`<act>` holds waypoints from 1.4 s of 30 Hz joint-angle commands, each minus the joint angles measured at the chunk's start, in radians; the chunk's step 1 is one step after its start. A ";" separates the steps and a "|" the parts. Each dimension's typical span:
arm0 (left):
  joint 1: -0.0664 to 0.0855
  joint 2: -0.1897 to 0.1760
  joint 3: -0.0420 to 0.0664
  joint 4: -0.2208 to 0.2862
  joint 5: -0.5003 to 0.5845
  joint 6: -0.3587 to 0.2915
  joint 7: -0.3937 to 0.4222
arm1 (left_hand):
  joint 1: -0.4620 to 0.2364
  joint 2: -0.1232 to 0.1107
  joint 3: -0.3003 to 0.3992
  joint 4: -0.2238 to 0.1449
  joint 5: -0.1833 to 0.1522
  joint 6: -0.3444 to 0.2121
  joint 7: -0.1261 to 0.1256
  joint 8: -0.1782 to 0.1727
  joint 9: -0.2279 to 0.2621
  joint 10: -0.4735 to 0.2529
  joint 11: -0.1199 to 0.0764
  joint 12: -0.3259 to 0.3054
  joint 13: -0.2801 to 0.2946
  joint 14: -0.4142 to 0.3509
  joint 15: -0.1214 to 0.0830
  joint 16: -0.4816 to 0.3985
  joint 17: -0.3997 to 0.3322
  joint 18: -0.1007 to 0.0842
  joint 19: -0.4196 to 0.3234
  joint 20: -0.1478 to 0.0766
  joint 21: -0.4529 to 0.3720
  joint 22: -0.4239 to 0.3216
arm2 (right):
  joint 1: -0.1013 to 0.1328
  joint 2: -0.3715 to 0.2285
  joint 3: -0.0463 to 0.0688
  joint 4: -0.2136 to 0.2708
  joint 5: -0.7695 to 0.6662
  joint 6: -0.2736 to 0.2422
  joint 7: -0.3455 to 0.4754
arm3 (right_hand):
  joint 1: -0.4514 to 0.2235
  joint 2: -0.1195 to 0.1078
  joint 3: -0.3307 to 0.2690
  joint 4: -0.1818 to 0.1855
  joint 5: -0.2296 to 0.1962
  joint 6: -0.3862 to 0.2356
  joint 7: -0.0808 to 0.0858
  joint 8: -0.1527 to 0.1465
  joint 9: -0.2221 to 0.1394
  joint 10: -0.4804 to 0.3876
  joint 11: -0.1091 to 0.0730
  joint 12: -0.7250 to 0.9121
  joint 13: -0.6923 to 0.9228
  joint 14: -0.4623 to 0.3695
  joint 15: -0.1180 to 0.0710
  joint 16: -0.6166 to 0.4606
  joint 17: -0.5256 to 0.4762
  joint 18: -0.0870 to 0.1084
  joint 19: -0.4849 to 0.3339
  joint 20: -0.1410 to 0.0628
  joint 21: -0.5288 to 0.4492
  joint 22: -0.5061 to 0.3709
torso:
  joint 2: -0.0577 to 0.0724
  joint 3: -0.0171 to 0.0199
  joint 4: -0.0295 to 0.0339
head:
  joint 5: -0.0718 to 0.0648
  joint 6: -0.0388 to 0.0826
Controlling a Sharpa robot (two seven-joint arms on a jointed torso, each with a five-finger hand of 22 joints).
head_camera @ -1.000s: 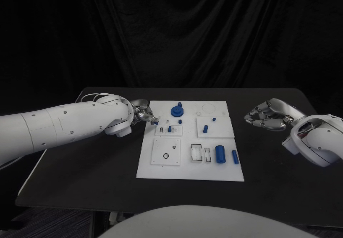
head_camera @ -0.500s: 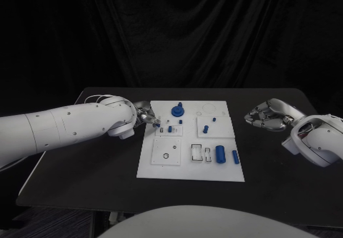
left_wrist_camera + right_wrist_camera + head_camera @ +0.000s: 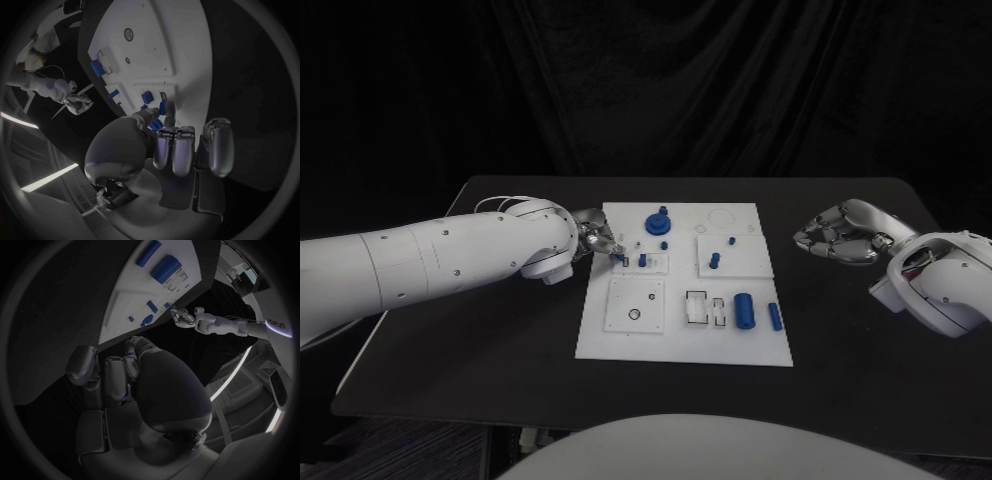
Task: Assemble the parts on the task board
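Across the black surface (image 3: 473, 340) the white task board (image 3: 682, 345) sits dead centre, with the blue parts scattered over it: a big gear-like piece (image 3: 656, 220) at the far end, a fat cylinder (image 3: 744, 311) and a slimmer peg (image 3: 775, 317) near the right front, and a few tiny pegs in the middle.

Left robot hand (image 3: 599, 238) is over the board's far-left edge, pinching a small blue part (image 3: 162, 106) between fingertips, right by the small inset plate (image 3: 643, 263) with the slots. Right robot hand (image 3: 838, 235) is off the board to the right, well apart from everything, fingers curled in on nothing as far as I can tell.

So the step looks like seating that little piece into its slot. My take: keep the part upright, line it up over the hole before pushing, and go down slow and straight. A tilted peg will jam or skate off on that smooth plate. Can't tell from here exactly which hole it's meant for, and the fingers hide most of the part.
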 commanded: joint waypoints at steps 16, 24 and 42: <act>-0.014 0.021 -0.001 -0.009 0.006 0.020 0.010 | -0.008 0.007 0.004 0.006 -0.007 0.002 -0.004 -0.003 -0.001 0.104 -0.006 0.004 0.263 0.106 -0.009 -0.001 0.263 0.016 -0.004 -0.007 -0.008 0.103 | -0.002 0.000 0.001 0.000 -0.005 0.000 -0.011 | -0.008 0.004 0.009 0.000 0.008 -0.006 0.003 -0.004 0.002 -0.003 0.001 -0.003 0.000 0.021 0.004 -0.004 0.000 0.020 -0.006 0.003 -0.007 0.020 | 0.000 -0.0001 0.0009 | -0.001 0.000; -0.014 0.016 -0.001 -0.008 0.006 0.032 0.000 | -0.008 0.008 0.004 0.006 -0.007 0.001 -0.004 -0.003 -0.001 0.104 -0.006 0.004 0.263 0.106 -0.009 -0.001 0.263 0.017 -0.005 -0.007 -0.009 0.101 | -0.002 0.001 0.001 -0.001 -0.005 0.002 -0.014 | -0.008 0.004 0.009 0.000 0.008 -0.006 0.003 -0.004 0.002 -0.003 0.001 -0.003 0.000 0.021 0.004 -0.004 0.000 0.020 -0.006 0.003 -0.007 0.020 | 0.000 0.0005 0.0021 | -0.003 0.000; -0.015 0.006 -0.001 0.001 0.006 0.045 -0.010 | -0.004 0.008 0.010 0.000 0.001 0.000 -0.005 -0.002 0.001 0.104 -0.007 0.004 0.263 0.106 -0.009 -0.001 0.263 0.017 -0.007 -0.008 -0.012 0.100 | -0.003 0.001 0.001 -0.003 -0.005 0.006 -0.019 | -0.008 0.004 0.009 0.000 0.008 -0.006 0.003 -0.004 0.002 -0.003 0.001 -0.003 0.000 0.021 0.004 -0.004 0.000 0.020 -0.006 0.003 -0.007 0.020 | 0.000 -0.0003 0.0021 | -0.002 0.000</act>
